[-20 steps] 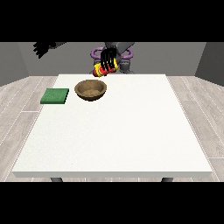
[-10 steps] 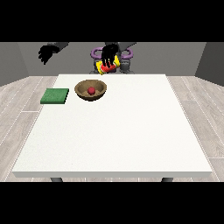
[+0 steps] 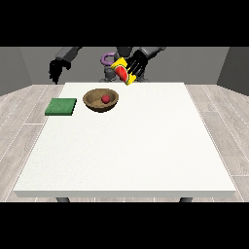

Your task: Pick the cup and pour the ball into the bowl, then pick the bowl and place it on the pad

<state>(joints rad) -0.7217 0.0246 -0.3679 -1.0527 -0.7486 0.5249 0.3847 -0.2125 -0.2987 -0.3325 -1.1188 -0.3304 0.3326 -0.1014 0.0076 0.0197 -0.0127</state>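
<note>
We are seeing black fingers [image 3: 137, 62] wrapping round the yellow-and-red cup [image 3: 121, 72]; the hand at the view's right [image 3: 136, 63] is holding it tilted in the air, above the table's far edge and beyond the bowl. The hand at the view's left [image 3: 56, 69] is hanging off the table's far-left corner, fingers drooping relaxed, holding nothing. The red ball [image 3: 104, 98] is lying inside the wooden bowl [image 3: 101, 101], which is sitting on the white table [image 3: 131, 146] just beside the green pad [image 3: 61, 106], not on it.
</note>
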